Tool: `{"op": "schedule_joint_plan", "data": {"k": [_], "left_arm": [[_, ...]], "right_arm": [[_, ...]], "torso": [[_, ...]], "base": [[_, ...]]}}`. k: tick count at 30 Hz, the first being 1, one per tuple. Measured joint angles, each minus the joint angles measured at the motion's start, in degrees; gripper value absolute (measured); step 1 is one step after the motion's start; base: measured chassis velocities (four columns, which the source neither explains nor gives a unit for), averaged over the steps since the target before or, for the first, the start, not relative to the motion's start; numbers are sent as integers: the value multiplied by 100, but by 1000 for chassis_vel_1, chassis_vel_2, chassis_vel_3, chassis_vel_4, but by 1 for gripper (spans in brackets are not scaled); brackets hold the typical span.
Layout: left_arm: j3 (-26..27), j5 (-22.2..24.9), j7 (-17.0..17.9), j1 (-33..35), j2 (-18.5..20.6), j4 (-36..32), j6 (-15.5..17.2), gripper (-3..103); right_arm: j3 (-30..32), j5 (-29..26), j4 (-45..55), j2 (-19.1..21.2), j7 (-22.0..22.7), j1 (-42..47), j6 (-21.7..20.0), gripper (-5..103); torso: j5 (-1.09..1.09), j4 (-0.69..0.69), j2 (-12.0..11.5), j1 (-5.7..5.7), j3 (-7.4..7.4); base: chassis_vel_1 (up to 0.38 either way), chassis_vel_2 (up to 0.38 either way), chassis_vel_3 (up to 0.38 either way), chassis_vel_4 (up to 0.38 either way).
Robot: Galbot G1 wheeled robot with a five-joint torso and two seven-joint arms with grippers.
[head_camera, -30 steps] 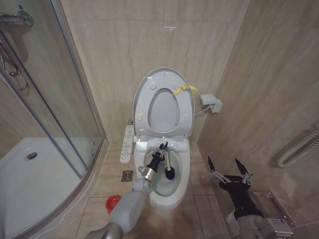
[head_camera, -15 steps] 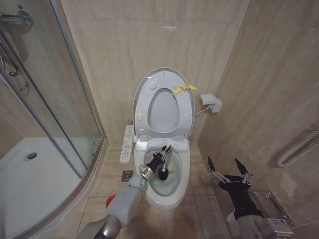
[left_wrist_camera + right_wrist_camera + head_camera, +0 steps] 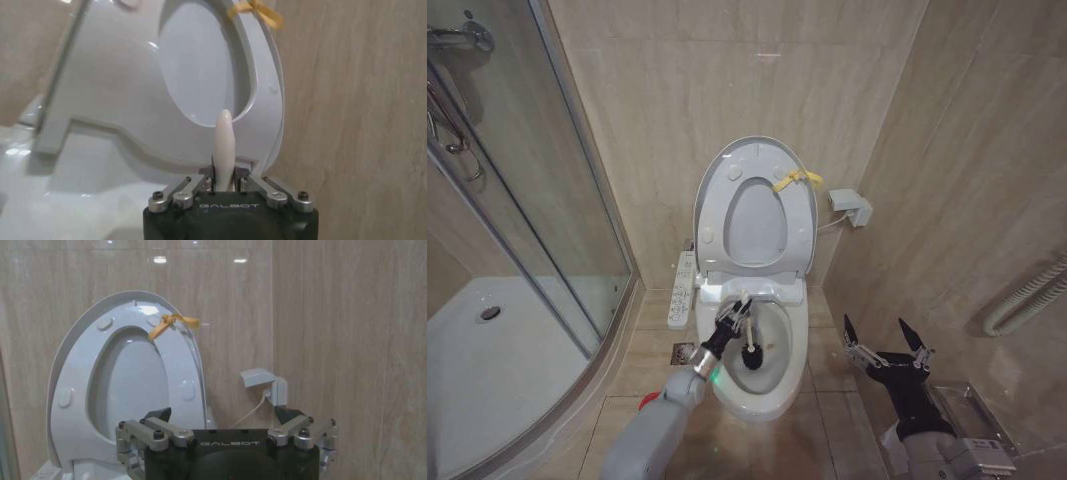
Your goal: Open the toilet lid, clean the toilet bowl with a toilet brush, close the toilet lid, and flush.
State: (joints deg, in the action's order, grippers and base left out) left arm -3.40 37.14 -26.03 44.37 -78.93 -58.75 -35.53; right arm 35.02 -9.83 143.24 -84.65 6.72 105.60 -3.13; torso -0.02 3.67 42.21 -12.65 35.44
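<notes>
At frame centre the toilet lid (image 3: 755,205) stands raised above the toilet bowl (image 3: 772,392); the left gripper (image 3: 739,310) clamps the toilet brush (image 3: 751,351), its black head inside the bowl. Lower right, the right gripper (image 3: 886,338) hangs splayed, grasping nothing.

Grey-sleeved arms end in black grippers: left gripper (image 3: 226,186) and right gripper (image 3: 886,335), with silver screwed knuckles and white GALBOT lettering.

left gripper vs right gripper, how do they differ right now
The left gripper is shut on the toilet brush, reaching over the toilet bowl; the right gripper is open and holds nothing. The left works with the brush head down in the bowl; the right hangs off to the bowl's side, above the floor. Both have the same black body.
</notes>
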Motion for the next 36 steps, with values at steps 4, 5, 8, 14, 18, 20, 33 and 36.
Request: {"op": "schedule_joint_plan", "data": {"k": [4,5,8,14,18,20,33,36], "left_arm": [[178,95,76,392,140,-392,51,19],[178,95,76,392,140,-392,51,19],[402,247,191,820,233,-809,113,19],[716,410,335,1352,228,-1231,186,19],[880,693,626,1865,99,-1577,262,19],[890,776,706,1947,69,-1626,284,19],[650,1100,1302,1215,75,-1565,402,19],[494,1052,1183,972,175,-1369,404,19]], "right_arm": [[0,0,0,0,0,0,0,100],[0,0,0,0,0,0,0,100],[0,0,0,0,0,0,0,100],[0,0,0,0,0,0,0,100],[0,0,0,0,0,0,0,100],[0,0,0,0,0,0,0,100],[0,0,0,1,0,0,0,100],[0,0,0,0,0,0,0,100]], "torso": [[1,-1,0,0,0],[1,-1,0,0,0],[1,0,0,0,0],[2,-1,1,1,0],[2,-1,1,1,0],[1,-1,1,1,0],[2,0,1,0,1],[2,-1,0,0,1]], "base": [[0,0,0,0],[0,0,0,0],[0,0,0,0],[0,0,0,0],[0,0,0,0],[0,0,0,0],[0,0,0,0],[0,0,0,0]]}}
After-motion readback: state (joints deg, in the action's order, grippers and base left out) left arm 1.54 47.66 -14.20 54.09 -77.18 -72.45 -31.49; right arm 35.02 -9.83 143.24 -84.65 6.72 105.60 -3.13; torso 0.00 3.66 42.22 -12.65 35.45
